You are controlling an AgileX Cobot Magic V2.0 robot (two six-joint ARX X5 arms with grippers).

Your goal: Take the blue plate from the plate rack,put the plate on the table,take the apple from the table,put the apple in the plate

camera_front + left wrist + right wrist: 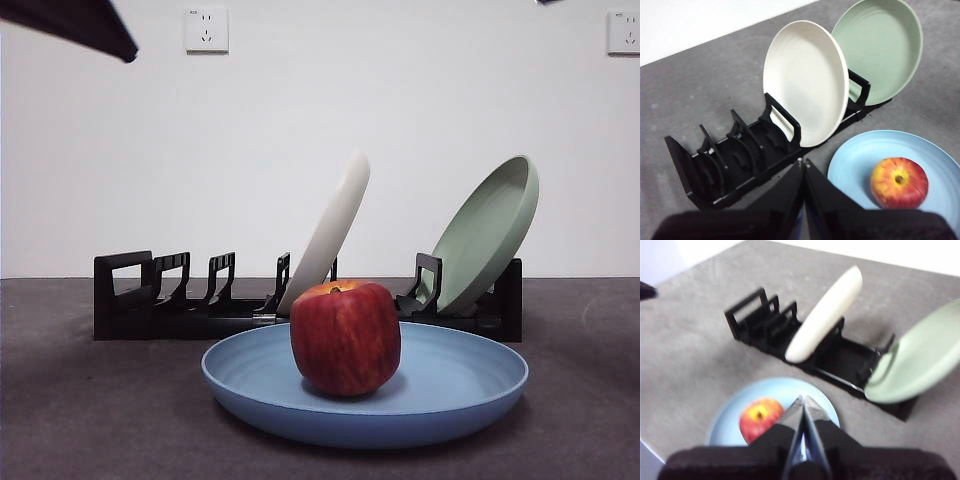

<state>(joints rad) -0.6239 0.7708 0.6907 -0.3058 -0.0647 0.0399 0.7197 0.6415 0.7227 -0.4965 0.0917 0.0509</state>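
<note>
Sitting mid-plate, apple (345,338) ringed by bare blue plate (470,375) rim.

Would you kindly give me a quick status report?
Left gripper and right gripper shut, empty, raised. Apple in blue plate on table. Nothing obstructing.

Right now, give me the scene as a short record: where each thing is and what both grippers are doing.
apple: inside blue plate, stem up
blue plate: flat on table, in front of plate rack
plate rack: holds cream plate and green plate, both leaning
left gripper: shut, holding nothing, above the table
right gripper: shut, holding nothing, above the blue plate
</note>
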